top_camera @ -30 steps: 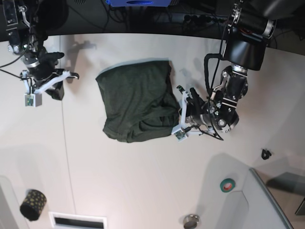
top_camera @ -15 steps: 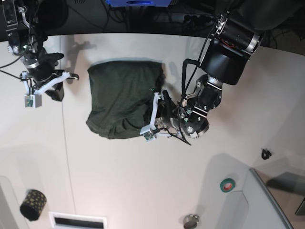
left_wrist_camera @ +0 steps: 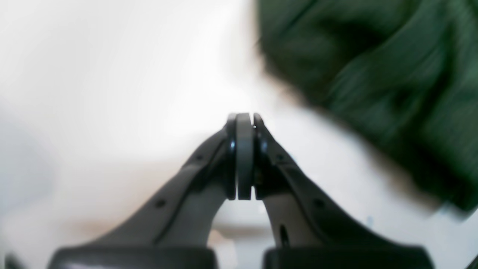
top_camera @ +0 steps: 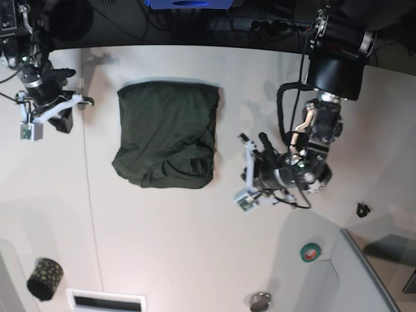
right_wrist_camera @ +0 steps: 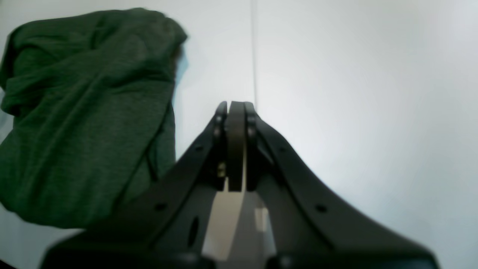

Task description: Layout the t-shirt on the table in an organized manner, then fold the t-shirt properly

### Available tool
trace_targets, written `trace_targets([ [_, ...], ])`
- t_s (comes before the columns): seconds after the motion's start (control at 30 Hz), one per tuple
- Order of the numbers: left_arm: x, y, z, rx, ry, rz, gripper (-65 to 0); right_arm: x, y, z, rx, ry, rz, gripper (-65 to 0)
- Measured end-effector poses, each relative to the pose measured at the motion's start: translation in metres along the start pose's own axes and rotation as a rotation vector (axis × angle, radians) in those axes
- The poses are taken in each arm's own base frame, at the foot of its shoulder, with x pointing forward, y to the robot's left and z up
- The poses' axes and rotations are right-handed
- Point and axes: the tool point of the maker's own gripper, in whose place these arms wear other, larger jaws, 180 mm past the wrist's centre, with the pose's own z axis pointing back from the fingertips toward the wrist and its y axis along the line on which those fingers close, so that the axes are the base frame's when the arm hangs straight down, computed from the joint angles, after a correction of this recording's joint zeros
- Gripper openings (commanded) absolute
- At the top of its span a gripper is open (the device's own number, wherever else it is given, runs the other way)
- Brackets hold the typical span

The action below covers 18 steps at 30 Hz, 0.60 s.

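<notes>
The dark green t-shirt (top_camera: 166, 133) lies on the white table (top_camera: 195, 247) as a compact, roughly rectangular bundle with a rumpled lower edge. My left gripper (top_camera: 250, 170) is off to its right, apart from the cloth, and shut on nothing. In the left wrist view the pads (left_wrist_camera: 244, 149) are pressed together over bare table, with the blurred t-shirt (left_wrist_camera: 373, 74) at the upper right. My right gripper (top_camera: 73, 103) is left of the shirt, shut and empty. In the right wrist view its closed tip (right_wrist_camera: 236, 110) sits beside the t-shirt (right_wrist_camera: 86, 112).
A grey raised tray (top_camera: 364, 279) fills the bottom right corner, with a green tape roll (top_camera: 311, 251) beside it. A silver round object (top_camera: 261, 300), a small black item (top_camera: 363, 209), a dotted black cylinder (top_camera: 44, 278) and a white slot (top_camera: 107, 301) lie along the front. A thin seam (right_wrist_camera: 254, 48) crosses the table.
The shirt has slid left and settled into a neater rectangle. My left gripper has drawn back right, off the cloth. My right arm has shifted slightly up and left.
</notes>
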Motion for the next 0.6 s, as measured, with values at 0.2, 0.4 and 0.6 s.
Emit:
trace_targets([
  [0.2,-0.075,0.026,0.080,0.203,-0.006,0.108,-65.0,-0.004,-0.022,0.039,-0.104,0.005,0.241,-64.2],
  [0.4,-0.169,-0.029,0.145,0.237,-0.006,0.232,-65.0,-0.040,-0.032,0.081,-0.166,0.115,0.560,-64.2],
  [0.6,-0.239,-0.115,0.178,0.143,0.059,0.369,-65.0,-0.102,-0.034,0.115,-0.083,0.301,0.663,-64.2],
])
